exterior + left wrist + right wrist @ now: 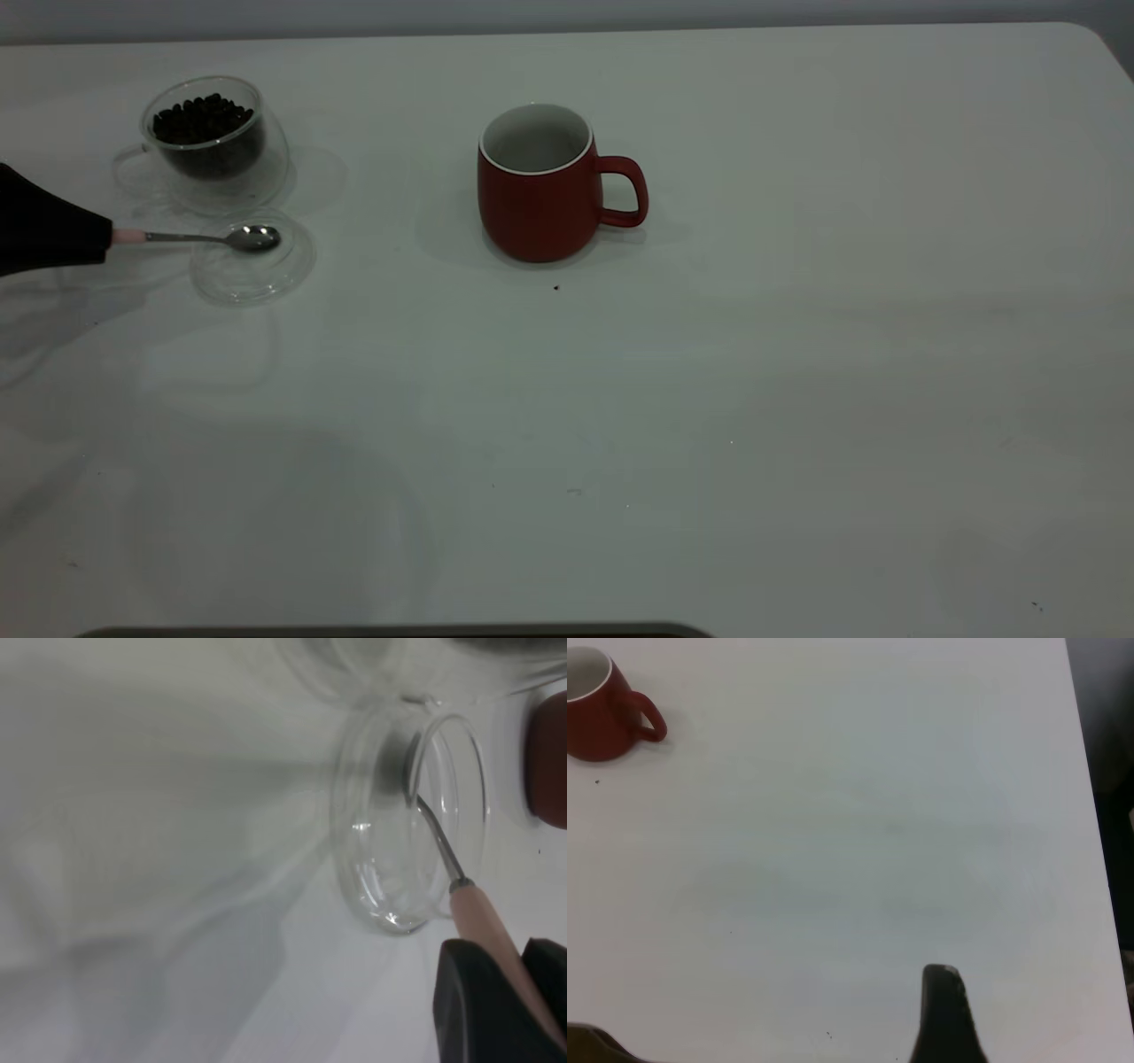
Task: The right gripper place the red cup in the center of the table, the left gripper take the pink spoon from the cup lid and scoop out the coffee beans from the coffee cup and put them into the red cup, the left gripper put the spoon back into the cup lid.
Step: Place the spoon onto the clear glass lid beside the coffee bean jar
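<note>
Your table (797, 399) carries the red cup (538, 190) upright near the middle of its far edge. Toward the far left corner stands the coffee cup (215, 142) with its coffee beans (202, 118), the cup lid (252, 257) just beside it. Your left gripper (505, 1010) is clenched on the pink spoon (208, 237), whose bowl lies in the lid. The right gripper (946, 1014), parked well apart from the cup, is open.

A broad white counter (797, 399) fills nearly everything, its far right corner rounded. A few tiny dark specks dot its surface. Beyond its far edge runs a plain grey wall (532, 13). Light is soft and dim, leaving faint shadows. A dark strip (399, 632) lies along the near edge.
</note>
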